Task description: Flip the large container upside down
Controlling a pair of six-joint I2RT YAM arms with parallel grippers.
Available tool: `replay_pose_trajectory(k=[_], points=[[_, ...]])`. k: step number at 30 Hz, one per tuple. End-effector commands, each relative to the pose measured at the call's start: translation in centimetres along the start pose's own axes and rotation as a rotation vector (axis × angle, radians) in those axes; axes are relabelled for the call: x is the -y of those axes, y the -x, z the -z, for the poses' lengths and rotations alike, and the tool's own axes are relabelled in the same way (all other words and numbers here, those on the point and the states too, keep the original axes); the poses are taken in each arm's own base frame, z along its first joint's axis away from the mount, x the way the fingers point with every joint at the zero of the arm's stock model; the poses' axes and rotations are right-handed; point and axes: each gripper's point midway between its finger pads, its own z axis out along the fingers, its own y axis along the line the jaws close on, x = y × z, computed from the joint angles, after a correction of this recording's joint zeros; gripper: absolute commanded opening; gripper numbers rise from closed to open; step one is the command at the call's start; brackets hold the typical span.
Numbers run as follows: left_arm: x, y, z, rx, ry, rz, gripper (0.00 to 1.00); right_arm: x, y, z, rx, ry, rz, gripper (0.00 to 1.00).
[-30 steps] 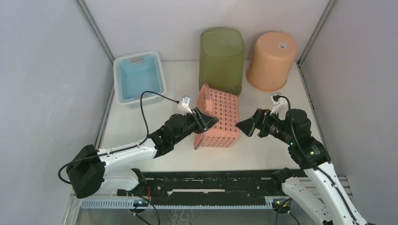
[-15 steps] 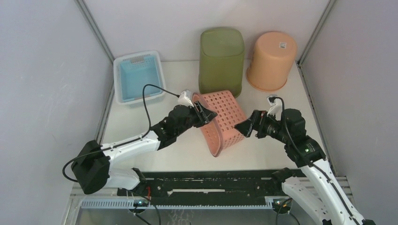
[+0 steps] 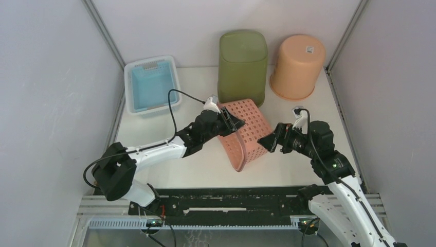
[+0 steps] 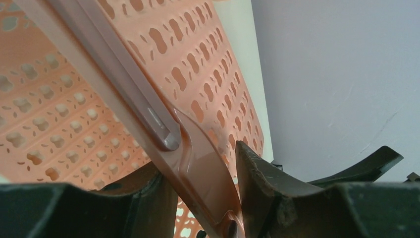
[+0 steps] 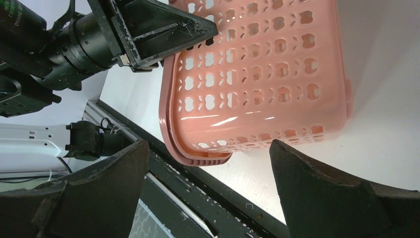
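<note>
— How many containers are on the table (image 3: 195, 87)?

— Four. One pink basket (image 3: 249, 128) with perforated walls, one green bin (image 3: 242, 64), one orange bucket (image 3: 297, 64) and one blue tub (image 3: 128, 90) with a white rim. The bin and the bucket stand upside down side by side at the far edge. The tub sits open side up at the far left.

— And the basket, where is it?

— In the middle of the table, just in front of the green bin and between the two arms. It lies tipped on its side. Its open mouth faces the near left and its base points toward the far right.

— What about the two grippers?

— The left gripper (image 3: 230, 123) is at the basket's upper rim. In the left wrist view that rim (image 4: 198, 168) runs between its fingers (image 4: 277, 198), and both seem to touch it, so they are pinched onto the rim at a narrow gap. The right gripper (image 3: 265, 140) is just beside the basket's right wall with its two fingers spread wide. Its own camera shows one finger at each side of the frame, with nothing held between them. I cannot tell whether a fingertip brushes the wall.

— Anything else counted?

— One black cable on each wrist.
</note>
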Motion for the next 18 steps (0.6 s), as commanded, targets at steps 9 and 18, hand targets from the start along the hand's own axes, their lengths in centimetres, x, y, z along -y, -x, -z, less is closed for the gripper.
replay_pose_trajectory(k=[9, 18], points=[[3.9, 0.7, -0.7, -0.008, -0.142, 0.031, 0.01, -0.1, 0.8, -0.3, 0.027, 0.030, 0.037, 1.00], [9.8, 1.8, 1.1, -0.010, -0.513, 0.142, 0.00, -0.9, 3.3, 2.7, 0.083, -0.028, 0.075, 1.00]])
